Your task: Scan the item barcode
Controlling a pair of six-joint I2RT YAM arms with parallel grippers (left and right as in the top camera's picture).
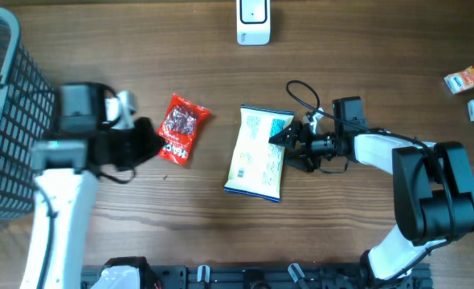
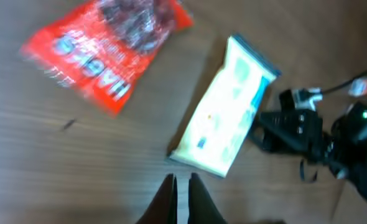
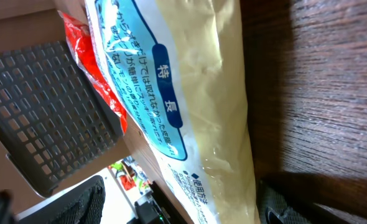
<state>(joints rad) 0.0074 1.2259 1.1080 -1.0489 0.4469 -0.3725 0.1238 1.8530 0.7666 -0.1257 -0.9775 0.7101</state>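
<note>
Poised at white packet [image 1: 257,152]: right fingers [image 1: 283,136] apart, left fingers [image 2: 166,202] together.
May skid along bench [image 1: 365,48] if pinched by thin edge.

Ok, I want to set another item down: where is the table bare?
Bare wood between the scanner and the small boxes, and the near strip below the white pack. Crowded mid-table: red packet, white pack, right gripper.

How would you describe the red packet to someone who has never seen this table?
Find the grey mesh basket at the table's edge. Between it and the larger white-and-blue pouch lies the red packet, the only red bag there.
</note>
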